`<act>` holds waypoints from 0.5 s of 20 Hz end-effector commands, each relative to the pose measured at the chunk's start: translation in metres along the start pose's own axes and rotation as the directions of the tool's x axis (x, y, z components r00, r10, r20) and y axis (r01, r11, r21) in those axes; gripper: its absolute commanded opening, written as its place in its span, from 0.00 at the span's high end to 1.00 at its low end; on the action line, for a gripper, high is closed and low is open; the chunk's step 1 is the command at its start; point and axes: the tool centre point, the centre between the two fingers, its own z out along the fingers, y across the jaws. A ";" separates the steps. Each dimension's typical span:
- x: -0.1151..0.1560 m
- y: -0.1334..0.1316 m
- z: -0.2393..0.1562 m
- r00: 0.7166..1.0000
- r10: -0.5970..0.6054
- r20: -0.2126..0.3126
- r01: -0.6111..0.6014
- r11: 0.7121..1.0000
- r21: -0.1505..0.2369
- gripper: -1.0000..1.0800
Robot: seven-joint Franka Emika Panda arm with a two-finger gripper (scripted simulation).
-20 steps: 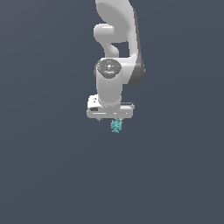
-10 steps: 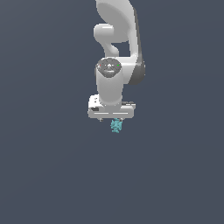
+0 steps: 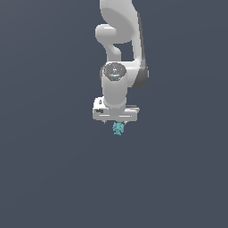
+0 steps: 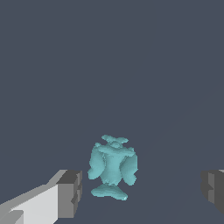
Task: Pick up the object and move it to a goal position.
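Below my palm, between my spread fingers (image 4: 70,192), sits the object (image 4: 113,168), resting on the dark floor. My gripper (image 4: 142,190) is wide, both pads clear of it. The risk, as I judge it: the object lies nearer one pad than the other, so closing could shove or tip this knobbly lump before both pads bite. Seen from outside, the object (image 3: 118,128) shows just under my gripper (image 3: 116,119).
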 end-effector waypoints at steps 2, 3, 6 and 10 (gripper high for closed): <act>-0.008 -0.006 0.013 0.999 0.040 -0.009 -0.040 0.999 -0.002 0.04; -0.011 -0.008 0.017 0.998 0.054 -0.012 -0.054 0.999 -0.003 0.04; -0.018 -0.013 0.027 0.996 0.091 -0.020 -0.091 0.996 -0.004 0.04; -0.026 -0.017 0.037 0.992 0.124 -0.028 -0.124 0.992 -0.004 0.04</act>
